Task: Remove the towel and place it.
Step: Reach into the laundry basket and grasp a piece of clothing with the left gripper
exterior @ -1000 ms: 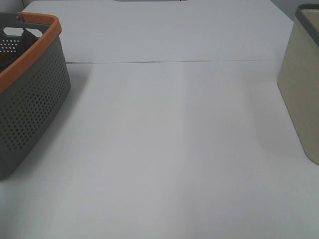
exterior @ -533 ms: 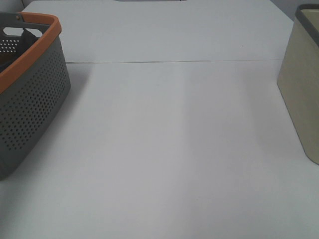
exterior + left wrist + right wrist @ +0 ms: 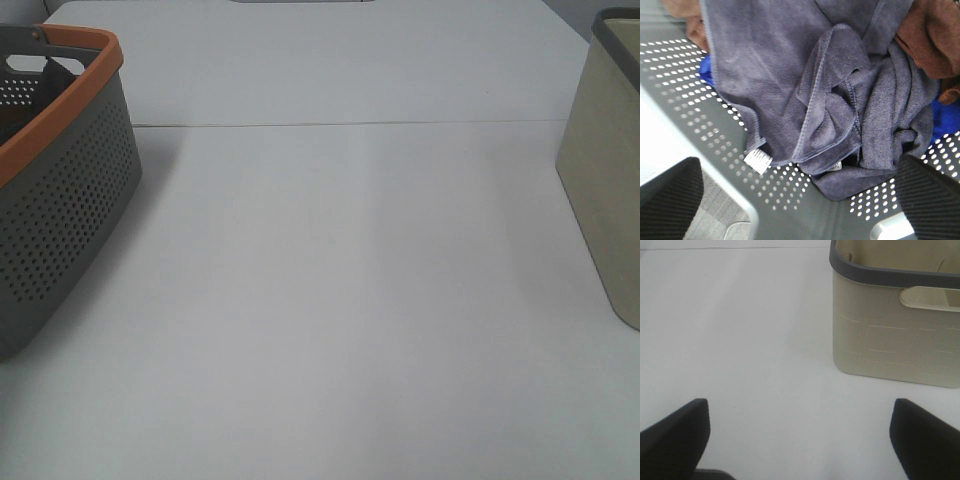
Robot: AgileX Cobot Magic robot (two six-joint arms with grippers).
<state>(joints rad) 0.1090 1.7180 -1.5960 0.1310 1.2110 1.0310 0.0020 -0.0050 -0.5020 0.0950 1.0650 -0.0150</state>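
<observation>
Towel (image 3: 825, 100) crumpled in grey basket (image 3: 700, 130) with brown cloth (image 3: 930, 40), likely blue cloth (image 3: 945, 117); left pincer (image 3: 800, 200), right pincer (image 3: 800, 440) both gaping.

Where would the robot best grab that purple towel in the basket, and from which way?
Probably the raised, bunched fold near the middle of the towel, coming down from above through the open top of the basket. That crumpled ridge stands up for pinching; the flatter parts lie against the plastic.
</observation>
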